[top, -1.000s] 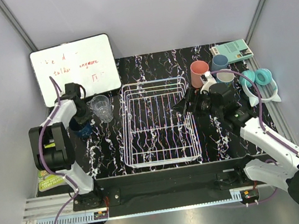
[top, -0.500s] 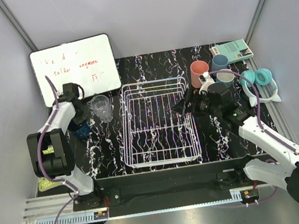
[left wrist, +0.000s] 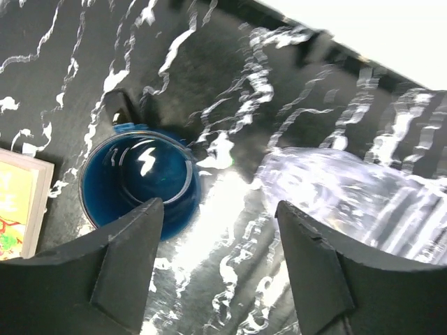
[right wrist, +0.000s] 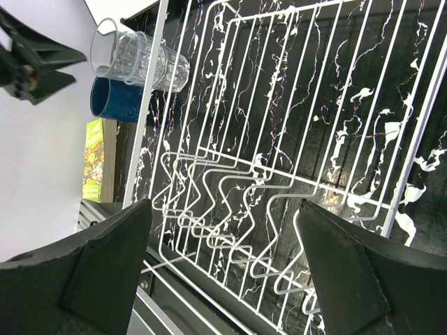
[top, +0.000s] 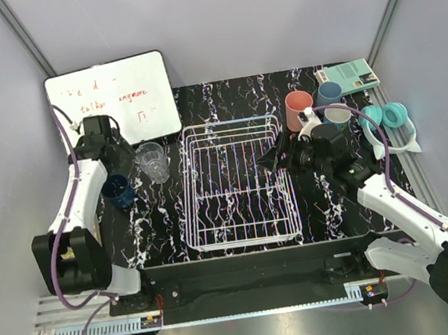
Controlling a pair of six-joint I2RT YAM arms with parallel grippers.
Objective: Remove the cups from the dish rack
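Note:
The white wire dish rack (top: 236,182) (right wrist: 279,139) lies mid-table with no cups in it. A dark navy mug (top: 117,190) (left wrist: 136,178) stands upright left of the rack, and a clear glass (top: 153,161) (left wrist: 349,199) is beside it. My left gripper (top: 125,164) (left wrist: 220,272) hovers open above the gap between those two, holding nothing. At the rack's right side my right gripper (top: 272,160) (right wrist: 223,265) stands open and empty. Behind it are a salmon-pink tumbler (top: 299,108) and two light blue mugs (top: 329,91) (top: 338,114).
A whiteboard (top: 113,100) leans at the back left. Teal headphones (top: 389,117) and a green booklet (top: 352,74) lie at the far right. Another booklet (top: 75,270) (left wrist: 17,202) sits near the left arm's base. The right wrist view also shows the clear glass (right wrist: 140,59) and navy mug (right wrist: 115,101).
My left gripper has opened, let go of the navy mug, and drawn back toward the whiteboard. The mug stays standing on the table. The right arm has hardly moved.

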